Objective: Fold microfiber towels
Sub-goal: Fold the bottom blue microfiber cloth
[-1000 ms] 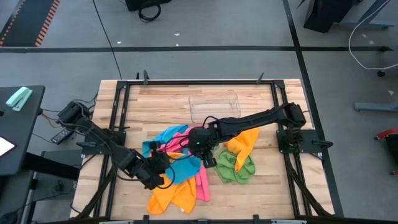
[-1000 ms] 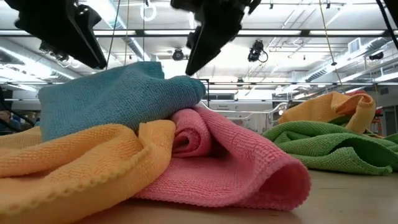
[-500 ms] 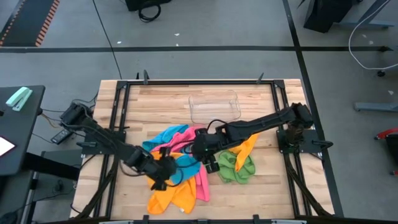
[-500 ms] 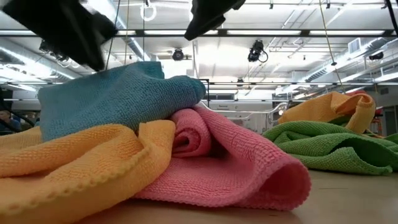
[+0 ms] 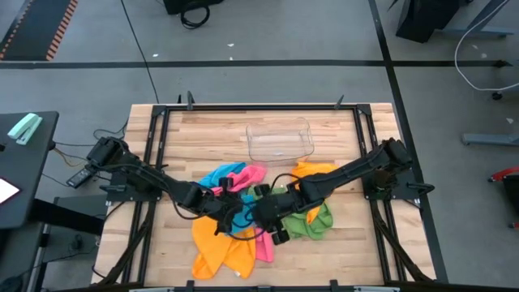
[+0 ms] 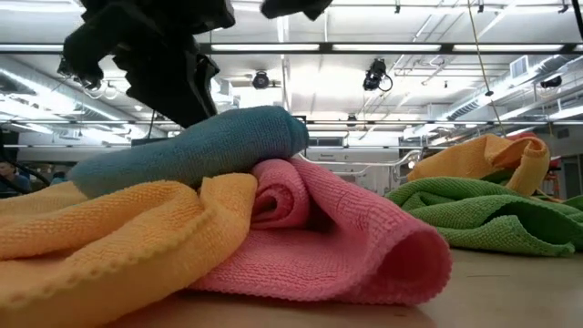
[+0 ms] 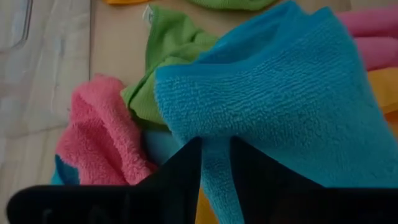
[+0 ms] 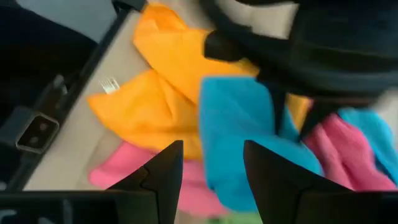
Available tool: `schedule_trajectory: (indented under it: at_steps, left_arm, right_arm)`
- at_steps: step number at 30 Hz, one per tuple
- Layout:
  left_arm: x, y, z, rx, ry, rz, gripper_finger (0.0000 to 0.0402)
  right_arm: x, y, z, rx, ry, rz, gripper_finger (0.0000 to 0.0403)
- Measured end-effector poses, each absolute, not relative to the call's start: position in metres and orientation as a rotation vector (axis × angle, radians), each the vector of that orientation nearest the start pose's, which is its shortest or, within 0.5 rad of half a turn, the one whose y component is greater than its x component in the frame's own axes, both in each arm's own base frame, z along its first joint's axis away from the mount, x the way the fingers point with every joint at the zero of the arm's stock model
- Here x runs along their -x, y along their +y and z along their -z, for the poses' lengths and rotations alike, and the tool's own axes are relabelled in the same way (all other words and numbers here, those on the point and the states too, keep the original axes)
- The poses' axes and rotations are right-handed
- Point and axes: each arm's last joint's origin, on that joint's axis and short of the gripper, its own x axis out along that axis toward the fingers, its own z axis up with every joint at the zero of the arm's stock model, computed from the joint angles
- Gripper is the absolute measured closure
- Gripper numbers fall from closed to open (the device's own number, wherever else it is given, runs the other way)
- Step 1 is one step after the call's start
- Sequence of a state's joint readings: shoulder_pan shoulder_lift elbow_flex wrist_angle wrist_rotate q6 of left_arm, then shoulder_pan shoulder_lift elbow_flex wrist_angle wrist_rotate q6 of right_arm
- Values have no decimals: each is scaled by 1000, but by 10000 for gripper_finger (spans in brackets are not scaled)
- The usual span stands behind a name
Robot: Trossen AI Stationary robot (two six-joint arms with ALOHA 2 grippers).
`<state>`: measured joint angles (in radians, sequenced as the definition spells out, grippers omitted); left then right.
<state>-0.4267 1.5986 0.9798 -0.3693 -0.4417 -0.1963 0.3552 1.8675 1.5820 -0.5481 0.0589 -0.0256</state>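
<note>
Several microfiber towels lie heaped at the table's near middle. A blue towel (image 6: pixel 200 146) lies on top of an orange towel (image 6: pixel 109 237) and a rolled pink towel (image 6: pixel 346 237). A green towel (image 5: pixel 312 221) and a second orange towel (image 5: pixel 312 170) lie to the right. My left gripper (image 7: pixel 216 144) is down on the blue towel (image 7: pixel 273 93), still closing on it. My right gripper (image 8: pixel 211 152) hangs open above the pile's near part (image 5: pixel 276 231), with nothing between its fingers. My left gripper does not yet pinch a fold of the blue towel (image 7: pixel 216 165) between its two fingers. It comes slanting down from the table's left. The towel lies slack on the orange and pink towels.
A clear plastic tray (image 5: pixel 280 139) stands at the far middle of the table. Bare wood shows along the left side (image 5: pixel 166 138) and the near right (image 5: pixel 357 251). A black frame rims the table.
My left gripper has gone toward the table's right and down onto the blue towel. The towel's hump now sits lower and flatter than before. My right gripper has gone toward the near edge, rising a little, and has stayed open.
</note>
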Motion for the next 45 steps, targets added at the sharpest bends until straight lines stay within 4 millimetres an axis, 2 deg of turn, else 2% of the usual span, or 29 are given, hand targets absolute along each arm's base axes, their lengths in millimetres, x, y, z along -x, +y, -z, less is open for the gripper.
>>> schedule_trajectory:
  at_steps: [3, 7, 11, 14, 21, 30, 37, 42, 45]
  left_arm:
    - [-290, -119, -196, -235, 887, -97, 317]
    - [-290, -119, -196, -232, 883, -98, 325]
    - [-292, -118, -196, -228, 874, -99, 332]
    - [-293, -115, -192, -233, 885, -107, 335]
    - [-300, -107, -190, -216, 870, -142, 336]
    - [-298, -108, -189, -219, 881, -141, 347]
    - [-297, -107, -189, -223, 891, -141, 347]
    - [-297, -107, -188, -216, 898, -139, 350]
    - [-297, -108, -189, -216, 899, -119, 348]
  right_arm:
    - [-390, 145, -252, 194, 756, -288, 226]
    - [-390, 143, -222, 181, 626, -171, 226]
    - [-383, 148, -204, 160, 511, -158, 226]
    - [-379, 149, -195, 156, 494, -164, 226]
    - [-392, 147, -166, 237, 540, -143, 226]
    - [-405, 140, -175, 224, 473, -90, 226]
    - [-400, 122, -160, 177, 637, -31, 226]
    - [-392, 124, -152, 178, 748, -25, 226]
    - [-392, 123, -152, 161, 747, -19, 226]
